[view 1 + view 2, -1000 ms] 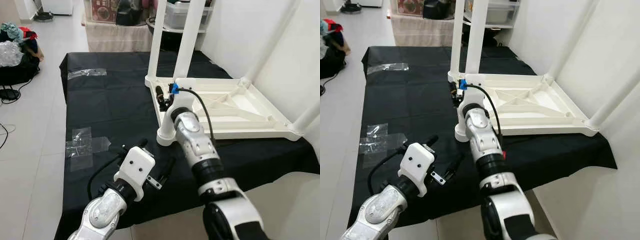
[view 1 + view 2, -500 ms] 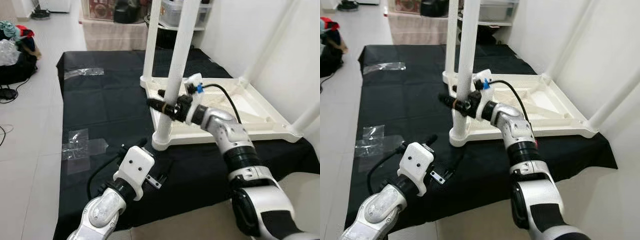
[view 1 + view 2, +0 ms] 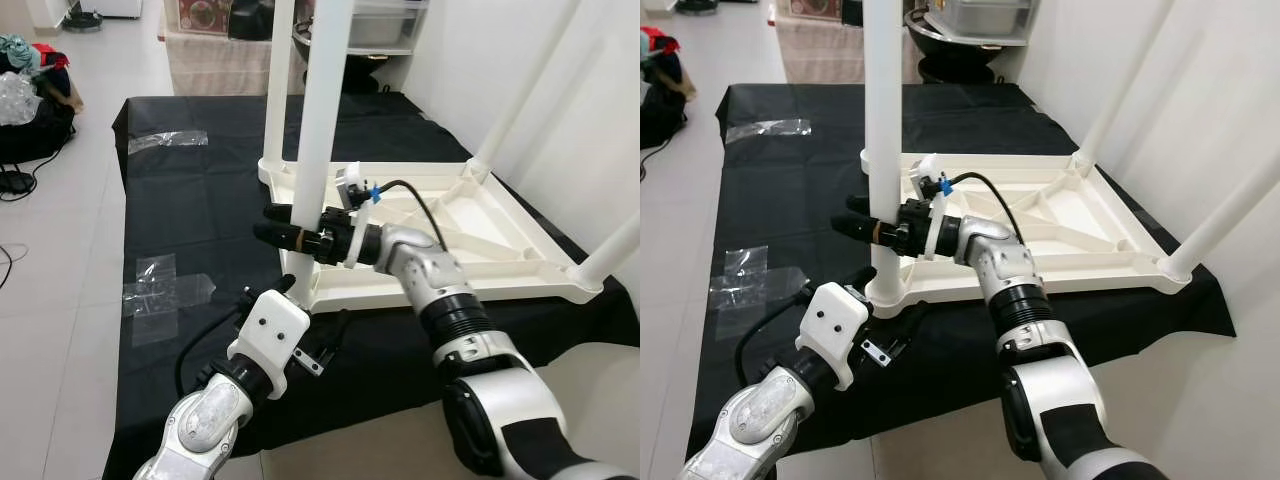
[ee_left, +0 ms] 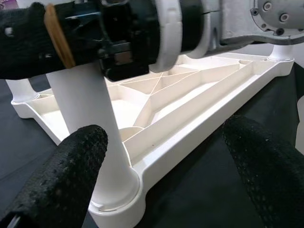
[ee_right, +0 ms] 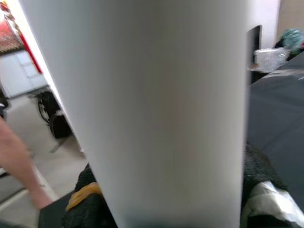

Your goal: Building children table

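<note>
Tabletop lies upside down on black cloth, 4 legs up. Right gripper clamped around near corner leg (seating it, likely). Left gripper spread wide, empty, just short of that leg's socket.
</note>
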{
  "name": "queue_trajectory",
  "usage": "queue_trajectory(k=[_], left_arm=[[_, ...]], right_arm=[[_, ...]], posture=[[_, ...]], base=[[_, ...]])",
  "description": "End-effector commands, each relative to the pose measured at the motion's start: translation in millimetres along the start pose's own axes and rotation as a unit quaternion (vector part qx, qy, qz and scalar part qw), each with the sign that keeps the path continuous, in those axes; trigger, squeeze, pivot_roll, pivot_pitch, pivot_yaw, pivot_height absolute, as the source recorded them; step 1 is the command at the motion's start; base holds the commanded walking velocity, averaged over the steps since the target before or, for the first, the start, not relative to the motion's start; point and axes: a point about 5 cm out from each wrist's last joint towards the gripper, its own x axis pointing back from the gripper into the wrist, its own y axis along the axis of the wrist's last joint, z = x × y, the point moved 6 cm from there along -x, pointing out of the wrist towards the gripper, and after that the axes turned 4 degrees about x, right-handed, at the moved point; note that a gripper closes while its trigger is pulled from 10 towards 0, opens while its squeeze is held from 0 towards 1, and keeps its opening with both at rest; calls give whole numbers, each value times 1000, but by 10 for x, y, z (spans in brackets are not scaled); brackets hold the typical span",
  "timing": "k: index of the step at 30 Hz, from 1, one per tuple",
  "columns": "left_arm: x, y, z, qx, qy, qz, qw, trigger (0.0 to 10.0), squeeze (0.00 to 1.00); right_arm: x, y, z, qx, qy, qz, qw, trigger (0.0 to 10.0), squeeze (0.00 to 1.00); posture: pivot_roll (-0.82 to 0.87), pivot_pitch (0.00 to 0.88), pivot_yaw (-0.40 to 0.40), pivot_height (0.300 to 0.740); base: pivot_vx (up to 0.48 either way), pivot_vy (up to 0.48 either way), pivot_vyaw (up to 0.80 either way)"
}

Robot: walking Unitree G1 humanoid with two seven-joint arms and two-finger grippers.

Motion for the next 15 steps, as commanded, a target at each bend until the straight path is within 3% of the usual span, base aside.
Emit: queue_trajectory(k=[1, 2, 4, 5, 7, 9, 10, 11, 13, 14, 15], left_arm=[[12, 13, -22, 3, -3, 0, 1000, 10000, 0], [12, 12, -23, 3, -3, 0, 1000, 10000, 0], [12, 12, -23, 3, -3, 0, 1000, 10000, 0], [0, 6, -37, 4, -5, -1, 1000, 10000, 0], [-16, 8, -45, 5, -7, -2, 1000, 10000, 0], [-27, 11, -43, 5, -8, -3, 1000, 10000, 0], [-27, 11, -43, 5, -8, -3, 1000, 10000, 0], [-32, 15, -41, 4, -8, -4, 1000, 10000, 0], [-34, 22, -33, 4, -6, -5, 1000, 10000, 0], [-34, 22, -33, 4, -6, -5, 1000, 10000, 0], [-33, 22, -30, 4, -6, -5, 1000, 10000, 0]], right_arm=[[-40, 32, -35, -5, -17, -9, 1000, 0, 0], [-64, 38, -122, 11, -61, -11, 998, 0, 0], [-64, 38, -122, 11, -61, -11, 998, 0, 0], [-71, 22, -414, 14, -214, -8, 977, 0, 0], [34, -11, -645, 23, -360, 7, 933, 0, 0], [163, -2, -746, 45, -440, 15, 897, 0, 0], [163, -2, -746, 45, -440, 15, 897, 0, 0], [226, 19, -771, 56, -474, 16, 879, 0, 0], [408, 67, -793, 55, -555, 2, 830, 0, 0], [408, 67, -793, 55, -555, 2, 830, 0, 0], [467, 100, -787, 58, -580, -7, 813, 0, 0]], posture=[[106, 39, -135, 740], [100, 39, -134, 740], [100, 39, -134, 740], [93, 37, -128, 740], [89, 35, -127, 740], [89, 33, -127, 740], [89, 33, -127, 740], [90, 33, -130, 740], [91, 33, -132, 740], [91, 33, -132, 740], [91, 33, -133, 740]], base=[[0, 0, 0], [0, 0, 0], [0, 0, 0], [0, 0, 0], [0, 0, 0], [0, 0, 0], [0, 0, 0], [0, 0, 0], [0, 0, 0], [0, 0, 0], [0, 0, 0]])
